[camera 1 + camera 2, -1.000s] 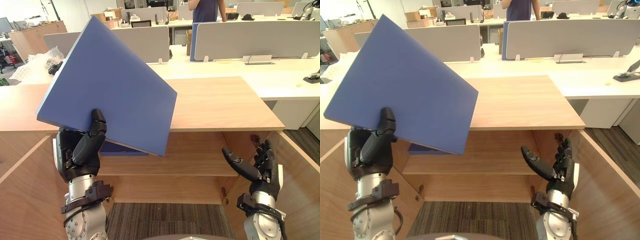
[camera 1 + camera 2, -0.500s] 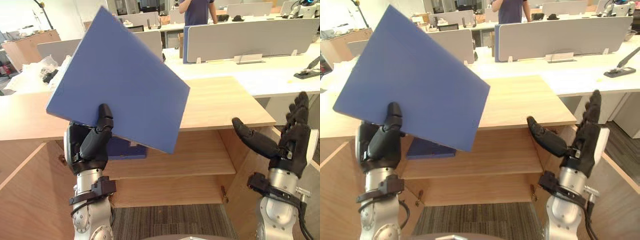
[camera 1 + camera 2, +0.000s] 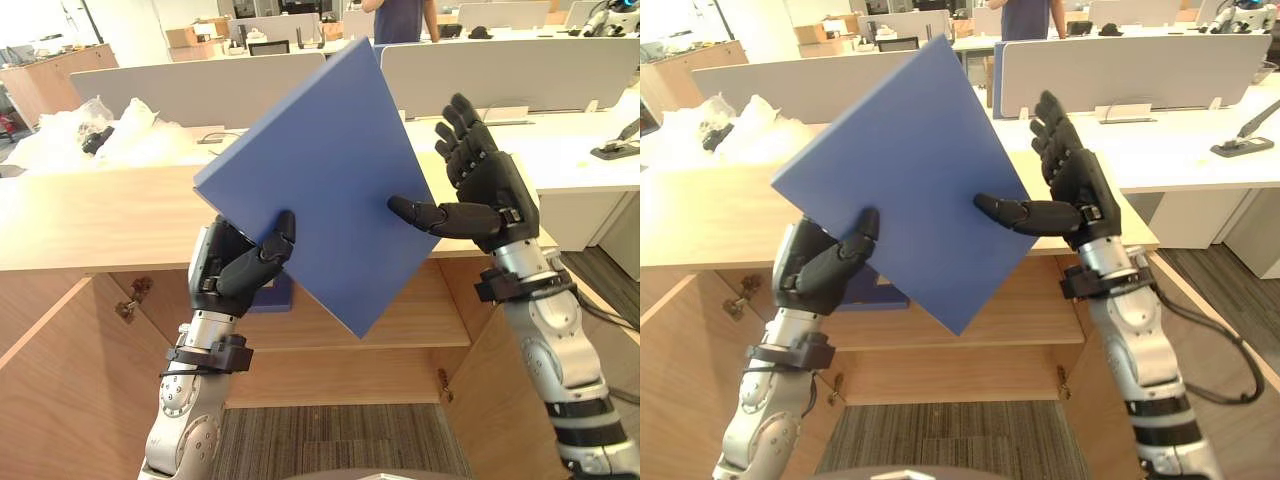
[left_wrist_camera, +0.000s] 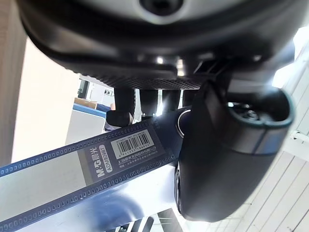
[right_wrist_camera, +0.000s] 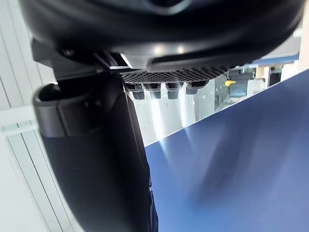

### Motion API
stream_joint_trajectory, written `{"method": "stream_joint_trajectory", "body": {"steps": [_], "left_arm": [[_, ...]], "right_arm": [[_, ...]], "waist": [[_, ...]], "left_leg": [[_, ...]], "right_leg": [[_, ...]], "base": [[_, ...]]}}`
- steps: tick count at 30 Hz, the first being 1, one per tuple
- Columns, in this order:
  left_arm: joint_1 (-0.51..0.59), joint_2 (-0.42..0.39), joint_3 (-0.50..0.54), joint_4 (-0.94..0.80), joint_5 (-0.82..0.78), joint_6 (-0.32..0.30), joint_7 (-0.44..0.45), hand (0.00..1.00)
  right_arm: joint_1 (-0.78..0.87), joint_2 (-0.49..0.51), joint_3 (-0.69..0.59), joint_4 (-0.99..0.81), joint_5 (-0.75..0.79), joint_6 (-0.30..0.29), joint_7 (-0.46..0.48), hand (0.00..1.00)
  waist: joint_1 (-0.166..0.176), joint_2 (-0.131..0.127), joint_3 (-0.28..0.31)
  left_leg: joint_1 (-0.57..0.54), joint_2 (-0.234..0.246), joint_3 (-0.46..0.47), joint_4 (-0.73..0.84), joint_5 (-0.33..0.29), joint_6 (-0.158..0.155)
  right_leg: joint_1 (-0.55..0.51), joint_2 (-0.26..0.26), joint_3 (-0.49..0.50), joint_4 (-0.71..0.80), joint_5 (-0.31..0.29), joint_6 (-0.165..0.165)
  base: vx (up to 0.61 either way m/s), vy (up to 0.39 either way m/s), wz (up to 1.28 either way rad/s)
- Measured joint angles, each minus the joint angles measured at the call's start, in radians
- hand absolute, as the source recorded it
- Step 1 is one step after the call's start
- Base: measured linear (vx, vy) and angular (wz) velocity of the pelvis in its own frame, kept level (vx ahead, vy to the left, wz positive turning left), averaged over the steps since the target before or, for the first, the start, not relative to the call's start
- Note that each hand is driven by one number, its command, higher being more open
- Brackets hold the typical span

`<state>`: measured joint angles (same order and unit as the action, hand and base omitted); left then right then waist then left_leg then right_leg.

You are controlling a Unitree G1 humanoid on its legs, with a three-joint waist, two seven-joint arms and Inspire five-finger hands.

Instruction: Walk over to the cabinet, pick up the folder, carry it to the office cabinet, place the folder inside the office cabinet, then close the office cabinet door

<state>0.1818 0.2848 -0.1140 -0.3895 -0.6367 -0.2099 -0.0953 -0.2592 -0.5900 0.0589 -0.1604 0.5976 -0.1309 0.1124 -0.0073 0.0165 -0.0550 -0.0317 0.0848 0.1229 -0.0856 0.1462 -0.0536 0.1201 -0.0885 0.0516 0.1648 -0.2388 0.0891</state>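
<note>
The left robot hand [image 3: 235, 275] pinches the flat blue rectangular folder [image 3: 330, 180], tilted corner-down before the top front edge of the open light-wood cabinet [image 3: 100, 215], while the right robot hand [image 3: 487, 190], fingers spread, holds its thumb just in front of the folder's right side.

folder [image 3: 330, 180] before cabinet [image 3: 90, 215], desks [image 3: 590, 140] behind

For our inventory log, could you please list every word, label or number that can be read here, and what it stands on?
Barcode label, on the edge of the blue folder held in the left hand: digits too small to read.
Brand mark, beside that barcode on the same strip: "M&G 晨光".
Folder face, desks and cabinet: nothing legible.
</note>
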Motion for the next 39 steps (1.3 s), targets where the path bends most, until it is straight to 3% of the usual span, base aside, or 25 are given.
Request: {"method": "stream_joint_trajectory", "body": {"steps": [6, 15, 16, 20, 24, 29, 37, 38, 39], "left_arm": [[-0.004, 0.053, -0.039, 0.010, -0.068, 0.000, -0.022, 0.00], [-0.062, 0.174, -0.091, 0.045, -0.101, -0.017, -0.045, 0.00], [-0.069, 0.181, -0.095, 0.047, -0.101, -0.020, -0.045, 0.00], [-0.121, 0.219, -0.097, 0.073, -0.133, -0.024, -0.057, 0.00], [-0.153, 0.247, -0.096, 0.082, -0.144, -0.066, -0.087, 0.00], [-0.157, 0.253, -0.085, 0.101, -0.168, -0.074, -0.109, 0.00], [-0.155, 0.214, -0.076, 0.128, -0.244, -0.073, -0.129, 0.00], [-0.154, 0.214, -0.075, 0.128, -0.250, -0.072, -0.140, 1.00], [-0.151, 0.214, -0.075, 0.129, -0.251, -0.072, -0.147, 1.00]], "right_arm": [[-0.129, -0.209, 0.153, 0.114, 0.169, 0.030, 0.109, 1.00], [-0.197, -0.377, 0.336, 0.207, 0.266, 0.063, 0.190, 1.00], [-0.199, -0.387, 0.350, 0.214, 0.279, 0.066, 0.196, 0.00], [-0.214, -0.451, 0.465, 0.238, 0.379, 0.094, 0.239, 0.00], [-0.219, -0.518, 0.587, 0.238, 0.386, 0.137, 0.337, 0.00], [-0.200, -0.514, 0.587, 0.233, 0.385, 0.123, 0.389, 0.00], [-0.116, -0.434, 0.450, 0.192, 0.307, 0.106, 0.396, 0.00], [-0.103, -0.423, 0.434, 0.191, 0.302, 0.105, 0.398, 0.00], [-0.093, -0.417, 0.429, 0.190, 0.302, 0.104, 0.398, 0.00]], "waist": [[0.000, -0.012, 0.008], [0.001, -0.016, 0.016], [0.002, -0.016, 0.016], [0.004, -0.013, 0.020], [0.009, -0.014, 0.022], [0.010, -0.015, 0.023], [0.010, -0.026, 0.029], [0.010, -0.026, 0.029], [0.010, -0.026, 0.029]], "left_leg": [[-0.001, 0.000, -0.005, 0.000, 0.002, 0.002], [0.000, -0.002, -0.015, -0.002, 0.017, 0.007], [-0.001, -0.003, -0.016, -0.002, 0.018, 0.007], [-0.008, -0.003, -0.022, -0.008, 0.023, 0.004], [-0.011, -0.003, -0.026, -0.008, 0.028, -0.001], [-0.016, -0.004, -0.027, -0.008, 0.035, 0.004], [-0.025, -0.006, -0.029, -0.003, 0.041, 0.005], [-0.025, -0.006, -0.029, -0.003, 0.041, 0.004], [-0.025, -0.006, -0.030, -0.003, 0.041, 0.004]], "right_leg": [[0.002, 0.000, -0.001, -0.002, 0.012, 0.000], [0.004, 0.000, -0.012, 0.003, 0.013, -0.002], [0.004, 0.000, -0.012, 0.003, 0.013, -0.002], [0.003, -0.001, -0.018, -0.002, 0.013, -0.005], [0.001, 0.000, -0.022, -0.003, 0.013, -0.006], [-0.003, -0.001, -0.023, -0.003, 0.013, -0.007], [-0.012, -0.002, -0.023, 0.000, 0.013, -0.007], [-0.012, -0.001, -0.023, 0.000, 0.013, -0.007], [-0.012, -0.001, -0.024, 0.000, 0.013, -0.007]], "base": [[0.00, -0.005, 0.01], [-0.06, -0.025, 0.03], [-0.09, -0.017, 0.02], [-0.11, -0.015, 0.04], [-0.07, -0.017, 0.03], [-0.02, -0.012, 0.01], [0.00, 0.000, 0.00], [0.00, 0.000, 0.00], [0.00, 0.000, 0.00]]}}
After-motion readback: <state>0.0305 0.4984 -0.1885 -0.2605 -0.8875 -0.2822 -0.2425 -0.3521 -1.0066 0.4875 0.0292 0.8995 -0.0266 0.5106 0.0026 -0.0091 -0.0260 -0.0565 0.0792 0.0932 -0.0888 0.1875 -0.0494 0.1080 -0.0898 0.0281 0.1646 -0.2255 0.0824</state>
